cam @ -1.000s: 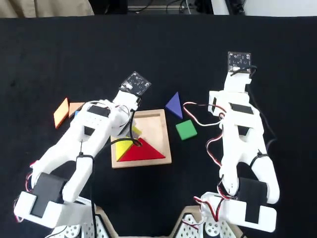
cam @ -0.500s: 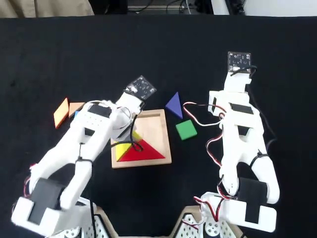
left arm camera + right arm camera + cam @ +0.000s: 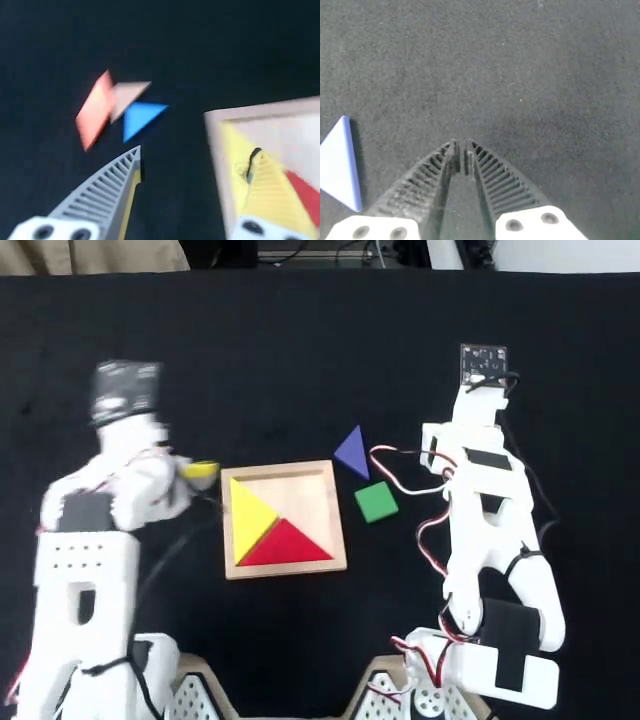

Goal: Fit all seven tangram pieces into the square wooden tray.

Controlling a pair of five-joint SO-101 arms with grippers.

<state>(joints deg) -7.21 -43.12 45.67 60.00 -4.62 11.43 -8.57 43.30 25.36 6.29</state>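
The square wooden tray (image 3: 310,480) holds a yellow triangle (image 3: 246,515) along its left side and a red triangle (image 3: 288,544) at its front. A purple triangle (image 3: 351,452) and a green square (image 3: 376,502) lie on the cloth right of the tray. My left arm (image 3: 115,485) stands left of the tray. Its gripper (image 3: 196,151) is open and holds nothing, with one fingertip over the tray's edge. Beyond it lie an orange parallelogram (image 3: 94,116), a tan triangle (image 3: 129,94) and a blue triangle (image 3: 141,118). My right gripper (image 3: 462,147) is shut and empty over bare cloth beside the purple triangle (image 3: 341,162).
Black cloth covers the table. The right arm (image 3: 485,490) stretches from the front edge towards the back, to the right of the green square. Both arm bases (image 3: 440,680) stand at the front edge.
My left arm has swung off the tray to the left, uncovering the yellow triangle lying flat in it and now covering the orange pieces in the high view. The right arm kept still.
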